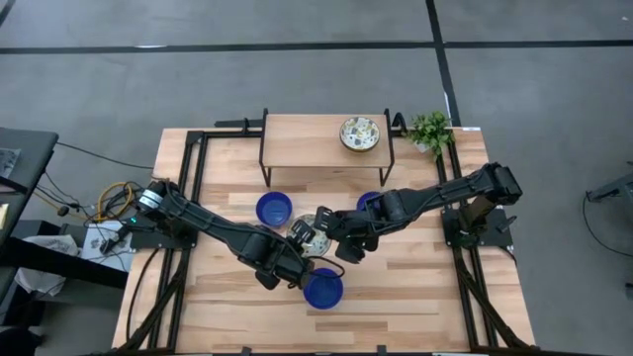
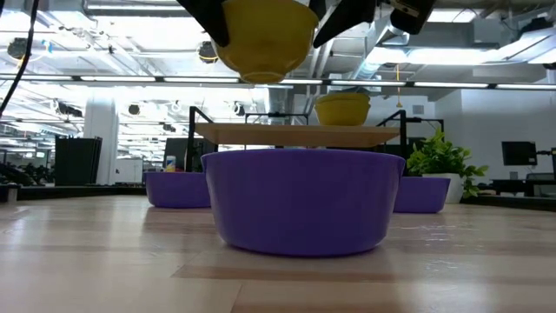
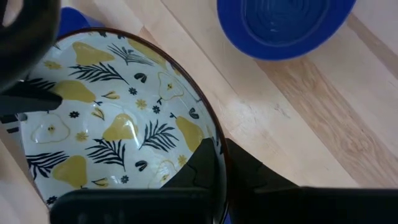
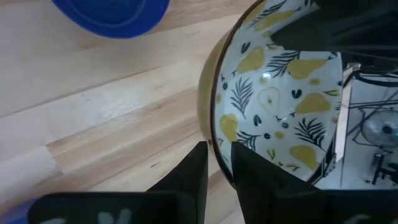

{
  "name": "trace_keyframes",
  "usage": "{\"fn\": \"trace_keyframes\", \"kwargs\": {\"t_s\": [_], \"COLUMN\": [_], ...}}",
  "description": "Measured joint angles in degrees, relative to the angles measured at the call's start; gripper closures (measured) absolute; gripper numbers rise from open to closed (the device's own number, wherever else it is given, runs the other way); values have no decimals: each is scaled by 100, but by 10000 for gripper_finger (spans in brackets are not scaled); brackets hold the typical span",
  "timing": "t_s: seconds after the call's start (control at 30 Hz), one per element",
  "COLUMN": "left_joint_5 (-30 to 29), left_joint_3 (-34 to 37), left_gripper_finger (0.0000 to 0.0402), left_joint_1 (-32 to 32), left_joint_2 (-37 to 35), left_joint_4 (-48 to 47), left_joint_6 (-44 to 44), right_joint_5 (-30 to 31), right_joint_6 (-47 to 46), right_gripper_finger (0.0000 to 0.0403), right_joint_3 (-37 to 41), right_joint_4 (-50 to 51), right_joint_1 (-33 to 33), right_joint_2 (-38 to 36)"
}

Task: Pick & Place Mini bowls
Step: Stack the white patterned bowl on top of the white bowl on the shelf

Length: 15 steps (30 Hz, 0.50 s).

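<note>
Grey floor (image 1: 297,79); ceiling strip lights (image 2: 104,78); potted plant (image 2: 443,161).

My left gripper (image 1: 297,249) and my right gripper (image 1: 336,232) meet at one patterned bowl (image 1: 309,230) in the middle of the table (image 1: 415,287). A blue bowl (image 1: 274,210) sits at its ten o'clock, another blue one (image 1: 323,289) at its six. A second patterned bowl (image 1: 360,133) sits on the small shelf (image 1: 302,138), by a plant (image 1: 430,129).

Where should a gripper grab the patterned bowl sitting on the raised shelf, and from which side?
Pinch its rim from above, one finger inside, one outside, on the edge facing the arms. The shelf bowl sits upright and open, with a plant near one side. The left gripper and right gripper hold the other patterned bowl that way.
</note>
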<state>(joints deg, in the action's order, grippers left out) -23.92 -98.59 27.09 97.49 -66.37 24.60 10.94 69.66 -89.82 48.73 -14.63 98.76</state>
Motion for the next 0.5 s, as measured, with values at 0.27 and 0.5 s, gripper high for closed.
{"fn": "trace_keyframes", "kwargs": {"t_s": [0.27, 0.5], "left_joint_5": [39, 101], "left_joint_3": [0, 0], "left_gripper_finger": [391, 391], "left_joint_1": [-2, -4], "left_joint_2": [0, 0], "left_joint_4": [16, 44], "left_joint_6": [0, 26], "right_joint_5": [101, 73], "right_joint_6": [3, 29], "right_gripper_finger": [355, 392], "right_joint_3": [0, 2], "right_joint_4": [4, 35], "right_joint_1": [0, -9], "right_joint_2": [0, -2]}}
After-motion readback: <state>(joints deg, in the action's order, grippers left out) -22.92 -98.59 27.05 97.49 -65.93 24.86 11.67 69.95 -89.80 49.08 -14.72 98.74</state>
